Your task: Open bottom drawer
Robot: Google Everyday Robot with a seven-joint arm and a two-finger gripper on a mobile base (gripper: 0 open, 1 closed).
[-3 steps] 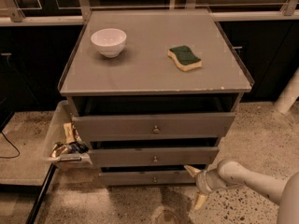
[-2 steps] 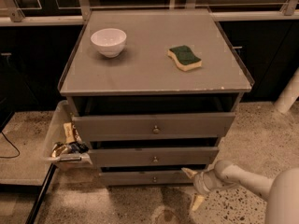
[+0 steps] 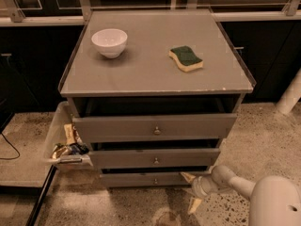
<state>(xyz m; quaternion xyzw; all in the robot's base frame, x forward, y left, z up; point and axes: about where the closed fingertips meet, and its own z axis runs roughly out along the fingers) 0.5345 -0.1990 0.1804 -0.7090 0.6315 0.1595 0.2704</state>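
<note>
Pincer (image 3: 191, 190) edged left beside bottom drawer (image 3: 136, 180), bowl (image 3: 109, 42), sponge (image 3: 186, 59) above

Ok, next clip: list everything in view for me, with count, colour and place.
cabinet: one, grey, centre of view
bowl: one, white, cabinet top, rear left
sponge: one, green on yellow, cabinet top, right
upper drawers: two, grey, top and middle of cabinet front
bottom drawer: one, grey, lowest in cabinet
bin: one, pale, cluttered, floor left of cabinet
arm: one, white, lower right
pincer: one, yellowish fingers, open, by bottom drawer's right end
</note>
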